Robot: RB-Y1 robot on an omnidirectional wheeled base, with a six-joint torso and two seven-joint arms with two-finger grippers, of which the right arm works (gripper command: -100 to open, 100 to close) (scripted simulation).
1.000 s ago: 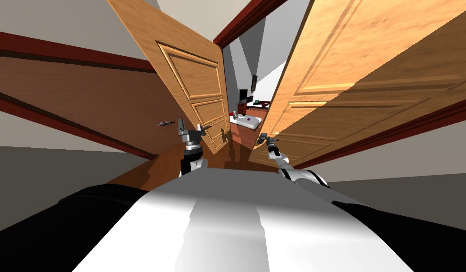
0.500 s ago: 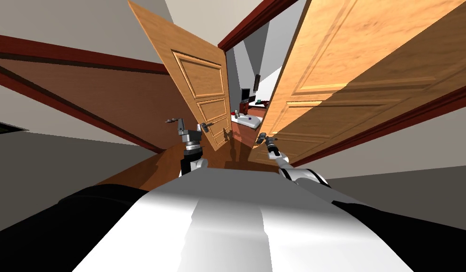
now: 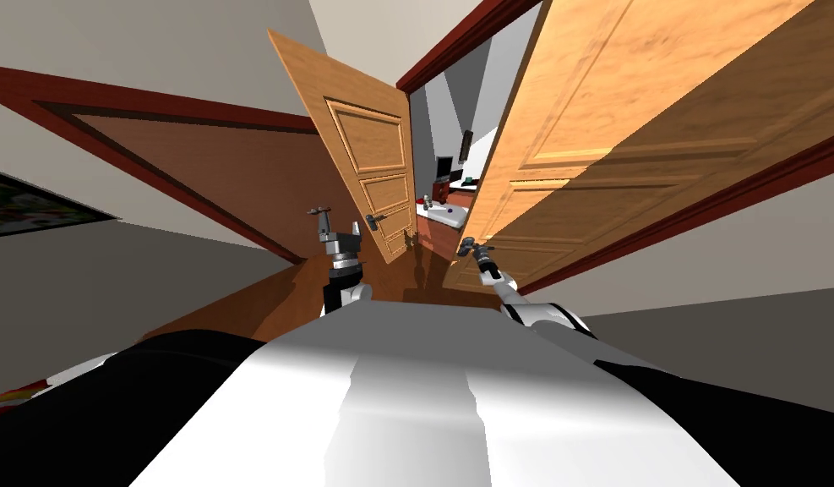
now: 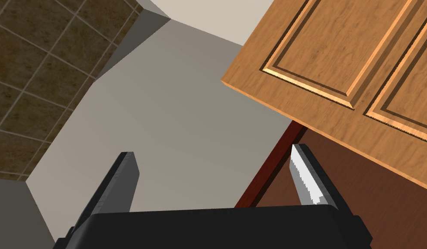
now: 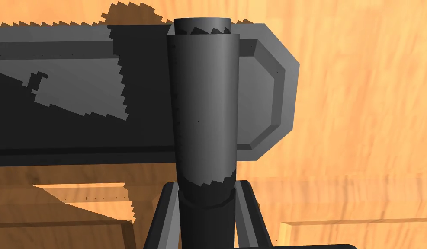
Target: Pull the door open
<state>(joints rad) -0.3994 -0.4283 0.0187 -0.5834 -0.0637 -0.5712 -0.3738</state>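
Right gripper [image 3: 467, 246] is pinching the dark grey lever handle [image 5: 203, 108] of the panelled orange-wood door [image 3: 626, 144] — it is standing ajar; left gripper [image 3: 339, 227], left of the door, is hanging spread.

Beige walls [image 3: 153, 51] with dark red trim [image 3: 153, 101] rise to either side of the jaws, over a brown wood floor [image 3: 267, 300]. Beyond the jaws stands a white sink [image 3: 444, 217].
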